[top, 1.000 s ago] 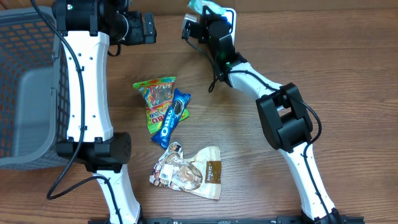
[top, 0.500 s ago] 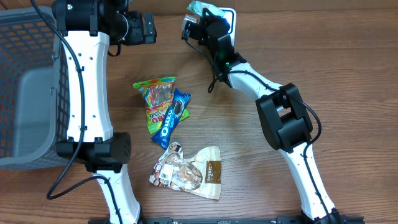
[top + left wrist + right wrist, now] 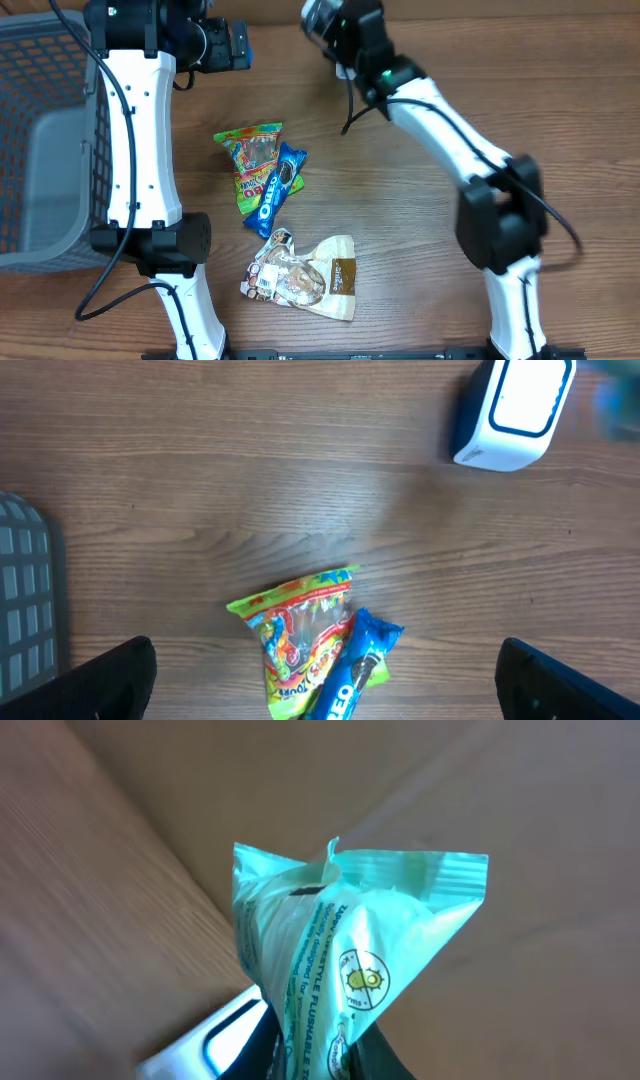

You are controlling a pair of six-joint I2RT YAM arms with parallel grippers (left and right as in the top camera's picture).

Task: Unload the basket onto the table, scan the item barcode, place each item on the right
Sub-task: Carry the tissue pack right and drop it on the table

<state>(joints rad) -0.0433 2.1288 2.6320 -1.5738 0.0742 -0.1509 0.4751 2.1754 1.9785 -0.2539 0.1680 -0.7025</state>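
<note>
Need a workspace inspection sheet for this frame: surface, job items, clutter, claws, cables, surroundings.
Surface: wood table, no damage seen.
Job's things: mint pack held in the air; scanner on the table.
Clutter: gummy pack and Oreo pack touching; cookie bag apart.
Claws: left claw open, empty; right claw shut on mint pack.
Cables: black cable loose along right arm.
Surroundings: grey basket at left edge.
</note>
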